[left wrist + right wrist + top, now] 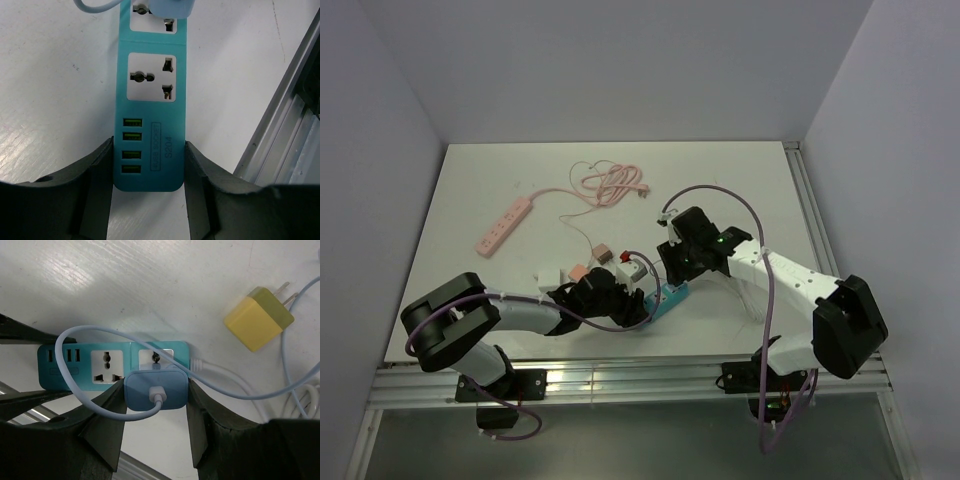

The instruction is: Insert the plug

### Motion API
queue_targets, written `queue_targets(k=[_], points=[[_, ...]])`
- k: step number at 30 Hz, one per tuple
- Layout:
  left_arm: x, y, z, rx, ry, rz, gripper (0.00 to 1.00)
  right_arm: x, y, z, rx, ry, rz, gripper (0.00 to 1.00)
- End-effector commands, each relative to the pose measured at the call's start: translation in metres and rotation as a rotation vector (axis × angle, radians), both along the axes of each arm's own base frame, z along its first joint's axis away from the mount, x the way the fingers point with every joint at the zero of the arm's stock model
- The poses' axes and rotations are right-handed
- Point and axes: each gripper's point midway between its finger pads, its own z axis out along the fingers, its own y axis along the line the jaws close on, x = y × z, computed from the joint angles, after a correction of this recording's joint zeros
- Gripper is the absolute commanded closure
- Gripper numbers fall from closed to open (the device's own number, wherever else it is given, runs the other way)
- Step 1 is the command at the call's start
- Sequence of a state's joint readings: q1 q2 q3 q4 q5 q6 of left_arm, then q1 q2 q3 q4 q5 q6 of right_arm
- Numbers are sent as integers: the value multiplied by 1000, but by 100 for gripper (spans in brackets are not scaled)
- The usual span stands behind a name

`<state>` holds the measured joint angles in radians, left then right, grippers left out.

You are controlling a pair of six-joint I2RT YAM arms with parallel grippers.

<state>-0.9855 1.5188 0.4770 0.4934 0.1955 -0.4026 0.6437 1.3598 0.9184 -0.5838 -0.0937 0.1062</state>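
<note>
The blue plug (156, 392) sits over the end socket of the teal strip (152, 100), near the front edge of the surface (100, 280). Whether its pins are seated, I cannot tell. The right tool (154, 405) clamps the plug by its sides. The left tool (148, 160) pinches the strip's USB end, bracing it. To finish well, press straight down with the plug square to the socket while the strip is pinned flat. The looped cable and the yellow charger (257, 317) lie clear.
</note>
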Motion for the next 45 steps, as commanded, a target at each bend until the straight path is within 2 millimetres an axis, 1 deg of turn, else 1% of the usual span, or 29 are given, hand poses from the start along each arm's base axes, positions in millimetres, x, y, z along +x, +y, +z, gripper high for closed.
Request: queue_targets(k=[1, 4, 7, 8, 10, 12, 16, 20, 24, 28, 31, 33, 35, 38, 39, 40, 41, 42, 43, 44, 45], points=[[-4, 10, -8, 36, 27, 0, 100, 14, 6, 13, 1, -43, 0, 100], [-4, 11, -8, 41, 28, 5, 100, 7, 3, 2, -26, 2, 3, 100], [-1, 14, -9, 49, 36, 16, 100, 2, 2, -2, -19, 16, 2, 100], [3, 16, -8, 52, 33, 31, 100, -1, 1, -5, -20, 25, 3, 100], [7, 20, -7, 62, 33, 49, 100, -2, 1, -4, -18, 30, 4, 100], [15, 23, -4, 65, 28, 79, 100, -3, 0, -3, -35, 24, -5, 100], [25, 30, 0, 72, 11, 114, 100, 2, -1, 6, -44, 8, -25, 100], [26, 33, 3, 70, 0, 123, 100, 2, -5, 5, -69, 21, -29, 100], [26, 35, 2, 76, -9, 121, 100, -1, -3, 4, -59, 31, -20, 100], [28, 36, 7, 81, -21, 124, 100, -5, 0, -8, -85, 72, -9, 100], [34, 38, 12, 89, -46, 144, 100, -10, 9, -14, -81, 103, -1, 100], [39, 38, 15, 99, -58, 154, 100, -12, 12, -17, -73, 128, -35, 100], [44, 39, 14, 112, -66, 174, 100, -16, 10, -25, -94, 156, -57, 100], [46, 38, 11, 110, -60, 185, 100, -27, 12, -33, -120, 177, -104, 100], [46, 37, 10, 108, -55, 190, 100, -30, 14, -36, -117, 185, -145, 100], [46, 37, 8, 109, -48, 191, 100, -39, 15, -41, -117, 193, -147, 100], [45, 34, 10, 96, -48, 178, 100, -41, 18, -43, -106, 189, -156, 100], [44, 33, 10, 92, -48, 168, 100, -44, 13, -51, -131, 187, -203, 100], [44, 31, 11, 86, -47, 160, 100, -52, 16, -54, -142, 186, -195, 100], [44, 28, 15, 76, -53, 145, 100, -54, 20, -56, -134, 180, -197, 100], [43, 28, 16, 78, -44, 131, 100, -58, 20, -61, -138, 177, -221, 100]])
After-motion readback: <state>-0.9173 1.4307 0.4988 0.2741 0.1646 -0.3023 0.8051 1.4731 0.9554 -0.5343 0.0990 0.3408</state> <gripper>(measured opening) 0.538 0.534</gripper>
